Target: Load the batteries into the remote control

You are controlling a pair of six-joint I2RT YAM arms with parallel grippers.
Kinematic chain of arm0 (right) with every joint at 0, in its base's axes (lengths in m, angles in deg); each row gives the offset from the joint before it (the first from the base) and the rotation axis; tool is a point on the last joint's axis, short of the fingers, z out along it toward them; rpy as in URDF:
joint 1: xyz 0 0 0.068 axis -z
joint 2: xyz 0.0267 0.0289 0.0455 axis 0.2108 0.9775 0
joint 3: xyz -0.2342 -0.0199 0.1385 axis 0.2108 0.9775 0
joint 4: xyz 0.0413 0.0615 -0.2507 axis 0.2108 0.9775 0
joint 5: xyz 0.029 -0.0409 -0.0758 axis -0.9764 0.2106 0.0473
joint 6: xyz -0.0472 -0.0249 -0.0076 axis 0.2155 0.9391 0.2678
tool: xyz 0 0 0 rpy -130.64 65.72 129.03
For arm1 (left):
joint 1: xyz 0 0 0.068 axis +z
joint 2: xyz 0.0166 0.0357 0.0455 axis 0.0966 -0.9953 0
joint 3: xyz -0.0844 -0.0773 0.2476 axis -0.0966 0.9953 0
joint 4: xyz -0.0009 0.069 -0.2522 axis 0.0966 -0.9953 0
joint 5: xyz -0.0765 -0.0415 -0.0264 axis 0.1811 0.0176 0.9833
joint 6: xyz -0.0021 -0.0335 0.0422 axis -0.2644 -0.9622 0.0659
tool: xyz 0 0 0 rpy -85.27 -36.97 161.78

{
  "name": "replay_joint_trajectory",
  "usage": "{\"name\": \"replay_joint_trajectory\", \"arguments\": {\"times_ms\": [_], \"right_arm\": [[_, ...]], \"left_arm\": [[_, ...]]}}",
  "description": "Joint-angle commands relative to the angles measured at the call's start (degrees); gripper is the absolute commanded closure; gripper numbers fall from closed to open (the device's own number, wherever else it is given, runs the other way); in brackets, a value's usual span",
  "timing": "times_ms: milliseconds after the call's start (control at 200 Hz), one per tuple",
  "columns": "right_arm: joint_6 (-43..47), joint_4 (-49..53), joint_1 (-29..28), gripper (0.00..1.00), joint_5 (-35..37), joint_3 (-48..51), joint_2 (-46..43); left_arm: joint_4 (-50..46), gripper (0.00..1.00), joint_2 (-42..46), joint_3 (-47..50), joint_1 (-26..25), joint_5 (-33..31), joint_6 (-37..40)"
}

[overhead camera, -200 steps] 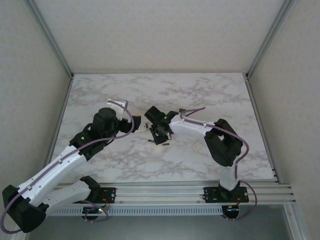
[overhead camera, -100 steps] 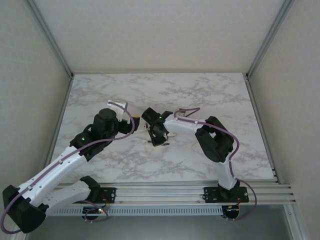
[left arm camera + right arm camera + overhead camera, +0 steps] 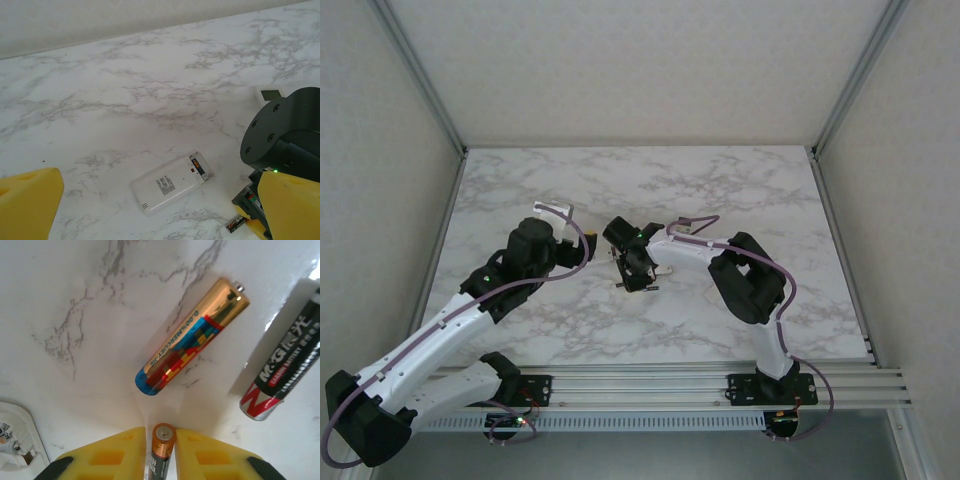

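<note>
Battery (image 3: pixel 163 456) within right claw (image 3: pixel 160 433); bare marble table (image 3: pixel 75 295) lies open leftward.

"Where is the remote (image 3: pixel 172 184) lying?"

"On the table (image 3: pixel 150 75), left of the right gripper (image 3: pixel 161 431). Beyond its fingers, 1 battery (image 3: pixel 192 337) is lying left of a 2nd battery (image 3: pixel 285 370); a 3rd battery (image 3: pixel 163 452) is sitting between the fingers."
</note>
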Motion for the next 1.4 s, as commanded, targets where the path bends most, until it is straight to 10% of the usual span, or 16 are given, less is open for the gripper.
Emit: {"name": "replay_joint_trajectory", "arguments": {"times_ms": [0,340,661,846,1392], "right_arm": [[0.1,-0.2,-0.5,0.79,-0.6,1.4,1.6],[11.1,-3.5,0.1,0.90,4.7,4.7,-6.7],[69.0,-10.7,0.0,0.91,11.1,1.7,-14.5],[90.4,-9.5,0.4,0.96,9.0,-6.5,-8.4],[93.6,-10.5,3.3,1.00,11.4,-14.6,5.3]], "left_arm": [[0.5,0.00,1.3,-0.2,0.6,-1.2,0.0],[-4.3,0.00,5.0,-4.4,1.6,-2.6,-16.9],[2.4,0.00,-0.1,7.5,19.8,27.2,-29.6],[4.8,0.01,-12.2,7.4,20.8,36.8,-30.6],[5.3,0.12,-30.0,2.6,21.4,31.6,-28.8]]}}
